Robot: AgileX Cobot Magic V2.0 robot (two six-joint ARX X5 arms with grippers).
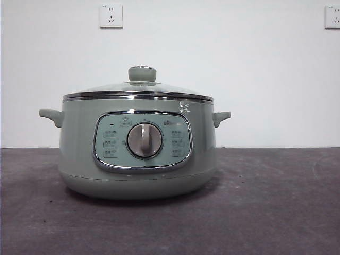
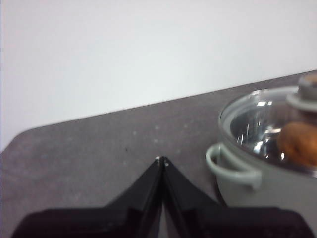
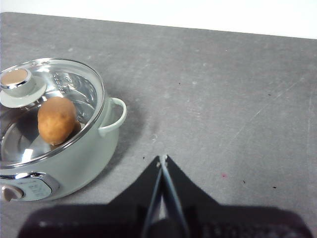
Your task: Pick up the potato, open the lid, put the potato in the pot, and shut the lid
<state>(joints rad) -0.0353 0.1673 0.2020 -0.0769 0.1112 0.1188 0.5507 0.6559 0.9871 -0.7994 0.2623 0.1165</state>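
The sage-green pot (image 1: pixel 138 151) stands on the dark table with its dial facing the front view. The glass lid (image 1: pixel 139 88) sits closed on it, its knob (image 1: pixel 142 74) on top. The orange-brown potato (image 3: pixel 56 120) lies inside the pot under the lid; it also shows in the left wrist view (image 2: pixel 299 143). My left gripper (image 2: pixel 162 160) is shut and empty, above the table beside the pot's handle (image 2: pixel 231 168). My right gripper (image 3: pixel 162 158) is shut and empty, above the table beside the other handle (image 3: pixel 114 118). Neither gripper shows in the front view.
A white wall stands behind the table, with one socket (image 1: pixel 111 15) at upper left and another (image 1: pixel 332 16) at upper right. Bare grey table (image 3: pixel 233 99) stretches beside the pot.
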